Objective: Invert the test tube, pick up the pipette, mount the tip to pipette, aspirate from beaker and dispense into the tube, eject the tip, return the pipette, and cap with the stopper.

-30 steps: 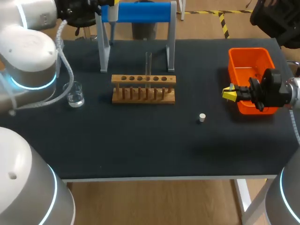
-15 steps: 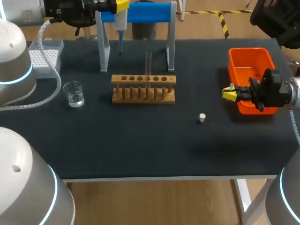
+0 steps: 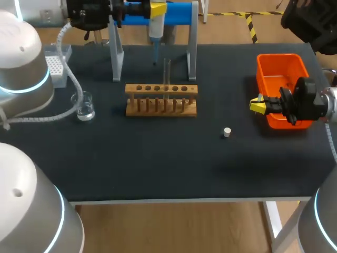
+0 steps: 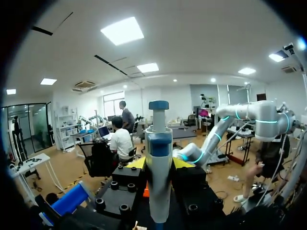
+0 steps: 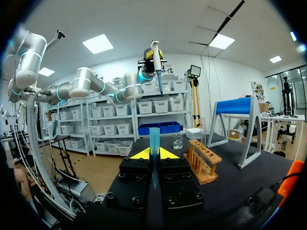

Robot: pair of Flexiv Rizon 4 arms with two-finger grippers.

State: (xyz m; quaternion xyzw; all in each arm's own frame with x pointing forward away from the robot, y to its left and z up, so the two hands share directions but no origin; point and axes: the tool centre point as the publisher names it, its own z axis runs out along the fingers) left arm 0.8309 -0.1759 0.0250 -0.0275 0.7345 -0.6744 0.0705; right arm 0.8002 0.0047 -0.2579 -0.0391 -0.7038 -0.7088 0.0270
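Head view: your left fingers are clamped on the pipette. It hangs nose-down over the back of the tabletop, right at the blue stand and just behind the tube, which stands upright in the rack. Your right fingers sit narrow near the orange bin, pinching a tip between them.

What I'd worry about is the mating step. The two arms are well apart, and the nozzle has to go straight into the tip's open end. Come in skewed and I'd guess the tip slips or twists in those fingers, or just seats loose and leaks at the beaker. The pipette is also close to the stand's leg and the tube, so a sloppy swing out could clip either one.

Looks-wise, the pipette has a white barrel with a blue plunger cap and a thin shaft. The tip is a pale blue, see-through cone, wide end up, tapering to a fine point below the fingers. It's probably light and slick.
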